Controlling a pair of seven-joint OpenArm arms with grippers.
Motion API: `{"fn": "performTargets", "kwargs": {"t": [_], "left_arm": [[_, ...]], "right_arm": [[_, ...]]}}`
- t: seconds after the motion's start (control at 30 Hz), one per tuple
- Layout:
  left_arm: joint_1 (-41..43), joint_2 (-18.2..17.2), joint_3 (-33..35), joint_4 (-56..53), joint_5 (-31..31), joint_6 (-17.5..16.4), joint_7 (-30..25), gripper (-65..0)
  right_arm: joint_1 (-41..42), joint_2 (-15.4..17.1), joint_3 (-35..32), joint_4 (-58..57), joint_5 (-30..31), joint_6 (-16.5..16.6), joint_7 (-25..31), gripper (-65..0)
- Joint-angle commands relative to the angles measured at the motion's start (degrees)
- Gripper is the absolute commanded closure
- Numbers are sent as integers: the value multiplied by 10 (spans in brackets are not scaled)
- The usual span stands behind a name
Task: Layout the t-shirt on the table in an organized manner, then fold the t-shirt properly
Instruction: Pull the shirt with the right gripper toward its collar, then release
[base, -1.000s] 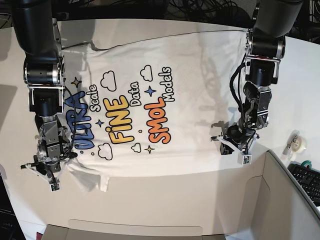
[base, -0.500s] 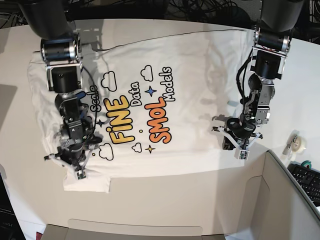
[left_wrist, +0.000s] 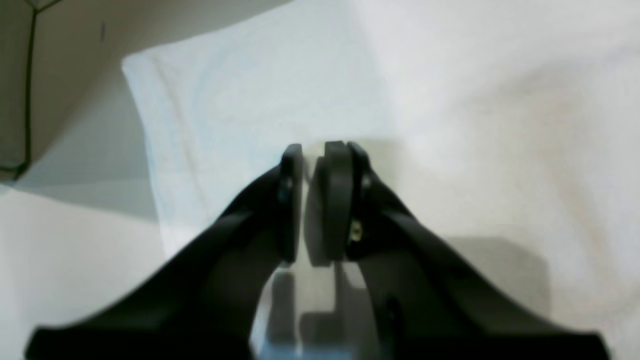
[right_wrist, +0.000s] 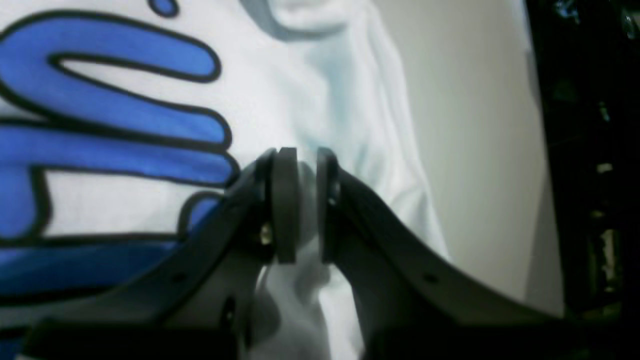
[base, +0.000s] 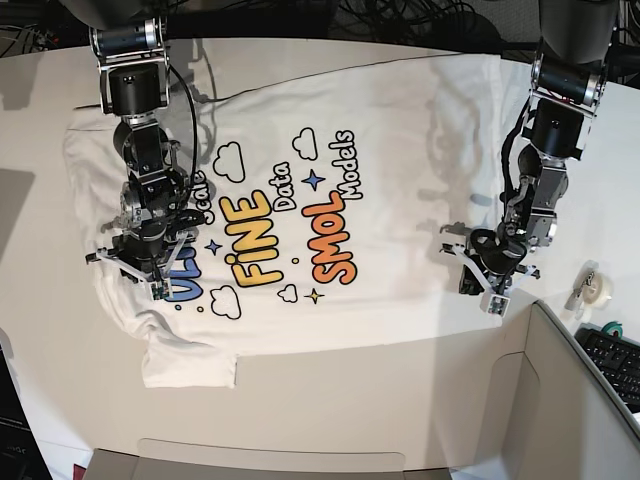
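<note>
The white t-shirt (base: 400, 140) lies print side up across the table (base: 330, 400), with "ULTRA FINE SMOL" lettering in the middle and one sleeve (base: 190, 365) at the near left. My right gripper (base: 135, 268) is at the shirt's left part by the blue letters. In the right wrist view it (right_wrist: 305, 152) is shut on a bunched fold of the t-shirt (right_wrist: 360, 100). At the shirt's right side, my left gripper (base: 487, 283) points down near the hem. Its pads (left_wrist: 292, 165) in the left wrist view pinch the t-shirt (left_wrist: 450, 75) close to a corner.
A grey-beige partition panel (base: 570, 400) stands at the near right, close to my left gripper. Behind it lie a tape roll (base: 597, 286) and a keyboard (base: 615, 362). A flat beige board (base: 270, 462) sits at the near edge. Dark cables run along the far edge.
Both grippers have moved rightward in the base view, the right one also away from the near edge. The t-shirt has slid with them and its left part has spread out.
</note>
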Motion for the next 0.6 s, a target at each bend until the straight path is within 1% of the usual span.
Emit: {"fn": "performTargets", "kwargs": {"t": [0.0,0.07,0.17,0.27,0.33,0.37,0.47,0.5,0.57], "left_arm": [[3,-6,5,-14,31,19,78,-67],[2,-4,3,-14,31,19,77,-67],[2,-3,-3,12,29,19,77,-69],[2,-3,-68,69,29,19,85,-71],[5,9,-130,108,29,19,102,-84],[5,14,-155,128,29,18,119,-98],[10,25,-226,212,29,18,218,-161],[22,30,-246,244,29,18,249,-175],[53,42,-282,323,28,17,304,-192]], "right_arm": [[-5,1,2,9,3,3,-13,-74],[-29,1,22,40,3,3,-13,-74],[-63,-6,89,116,5,3,-19,-76],[-72,-18,145,195,5,3,-58,-76],[-73,-20,173,245,5,3,-80,-77],[-74,-18,181,267,5,3,-92,-77],[-82,-17,204,340,5,6,-129,-78],[-94,-16,216,366,5,15,-141,-83],[-117,-11,251,422,6,60,-160,-110]]}}
